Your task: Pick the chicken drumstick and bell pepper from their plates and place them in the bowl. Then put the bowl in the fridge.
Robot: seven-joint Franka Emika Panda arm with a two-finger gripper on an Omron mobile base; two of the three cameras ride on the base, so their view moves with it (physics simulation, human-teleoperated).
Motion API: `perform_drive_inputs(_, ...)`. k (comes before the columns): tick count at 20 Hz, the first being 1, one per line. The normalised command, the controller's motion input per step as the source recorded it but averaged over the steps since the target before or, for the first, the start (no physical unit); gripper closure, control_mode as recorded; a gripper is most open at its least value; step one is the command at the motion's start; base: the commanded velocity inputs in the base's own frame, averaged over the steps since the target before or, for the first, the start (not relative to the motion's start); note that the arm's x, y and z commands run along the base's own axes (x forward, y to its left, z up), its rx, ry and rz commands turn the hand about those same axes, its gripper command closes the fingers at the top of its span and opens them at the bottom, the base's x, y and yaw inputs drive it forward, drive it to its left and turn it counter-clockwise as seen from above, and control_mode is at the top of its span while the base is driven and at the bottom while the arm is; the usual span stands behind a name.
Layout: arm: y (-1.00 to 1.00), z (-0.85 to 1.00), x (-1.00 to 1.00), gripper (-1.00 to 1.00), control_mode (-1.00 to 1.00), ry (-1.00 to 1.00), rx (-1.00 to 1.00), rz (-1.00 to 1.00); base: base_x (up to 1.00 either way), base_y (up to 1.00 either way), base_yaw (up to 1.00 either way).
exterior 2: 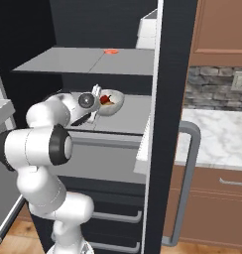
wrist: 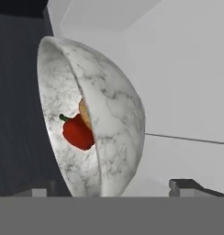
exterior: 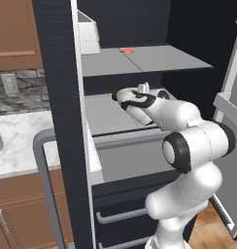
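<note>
Bowl (exterior 2: pixel 112 103) with bell pepper (wrist: pixel 78 132) seen centre frame on fridge shelf (exterior 2: pixel 128 116); gripper (wrist: pixel 116 188) fingers spread, bowl released; rim could be clipped on withdrawal.

One bowl (wrist: pixel 109 137) is counted, with one bell pepper (wrist: pixel 78 132) and one chicken drumstick (wrist: pixel 85 112) inside it. One fridge (exterior 2: pixel 68 30) is seen, with three grey shelves (exterior 2: pixel 83 62), and two drawer handles (exterior 2: pixel 115 217) below.
</note>
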Motion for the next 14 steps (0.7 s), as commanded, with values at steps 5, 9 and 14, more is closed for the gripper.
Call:
perform_drive_inputs(5, 0.00, 0.19, -0.47, -1.00, -1.00, 0.00, -0.03, 0.00, 0.00, 0.00, 0.00)
perform_drive_inputs(9, -0.01, 0.40, -0.48, -1.00, -1.00, 0.00, -0.05, 0.00, 0.00, 0.00, 0.00)
perform_drive_inputs(14, 0.00, 0.50, -0.59, -1.00, -1.00, 0.00, -0.12, 0.00, 0.00, 0.00, 0.00)
